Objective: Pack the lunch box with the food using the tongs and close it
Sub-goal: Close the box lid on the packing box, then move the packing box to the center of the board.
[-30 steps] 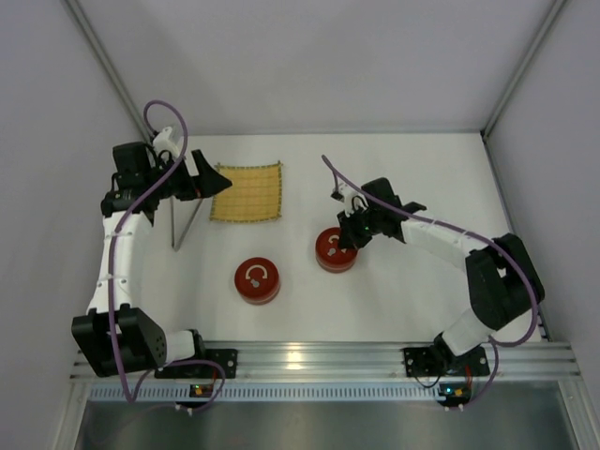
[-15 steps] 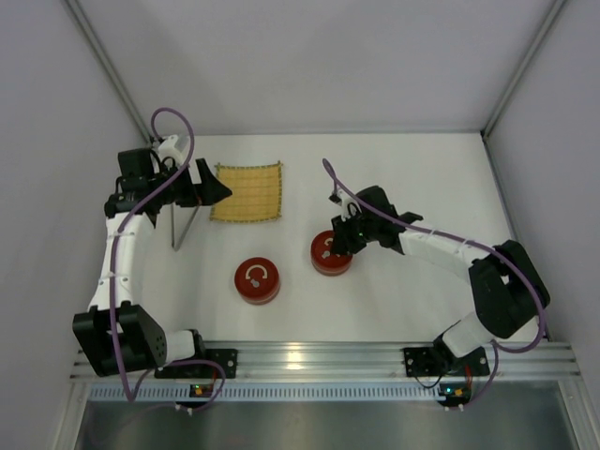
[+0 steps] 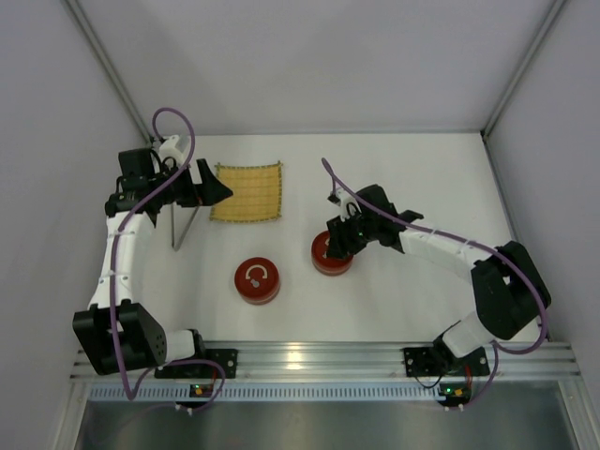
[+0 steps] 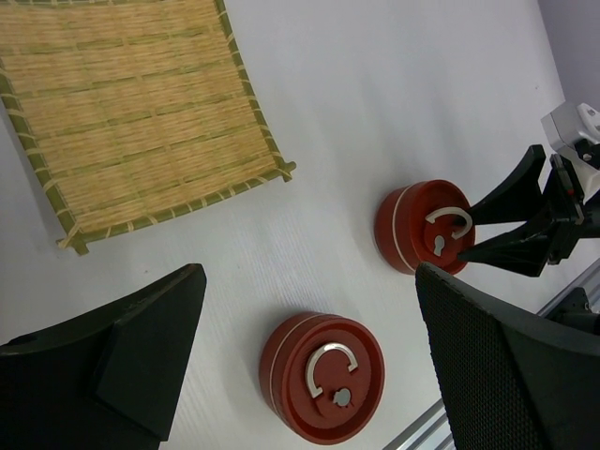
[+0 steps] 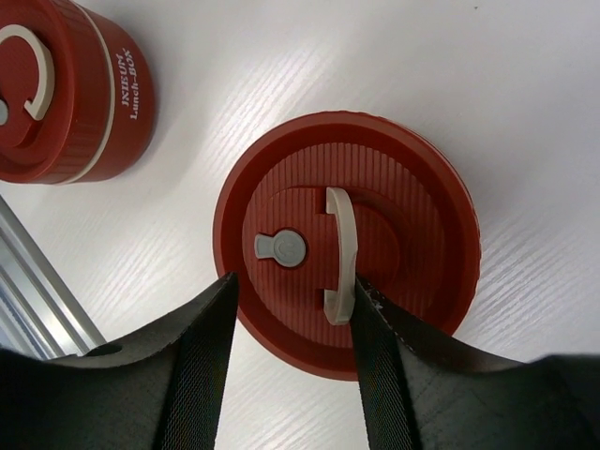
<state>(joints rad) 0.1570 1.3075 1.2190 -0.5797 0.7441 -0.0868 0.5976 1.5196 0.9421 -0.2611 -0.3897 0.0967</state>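
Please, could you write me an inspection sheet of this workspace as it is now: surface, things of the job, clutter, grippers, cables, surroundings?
Surface: white table, no spill seen.
Job's things: left lunch box and right lunch box, both red and lidded; tongs lying left of the yellow mat; no food seen.
Clutter: nothing seen.
Grippers: left gripper open, above the table beside the mat, holding nothing; right gripper open, fingers on either side of the right lunch box's lid handle, not clamping it.
Cables: purple cables along both arms, clear of the items.
Surroundings: plain walls; aluminium rail at the near edge.
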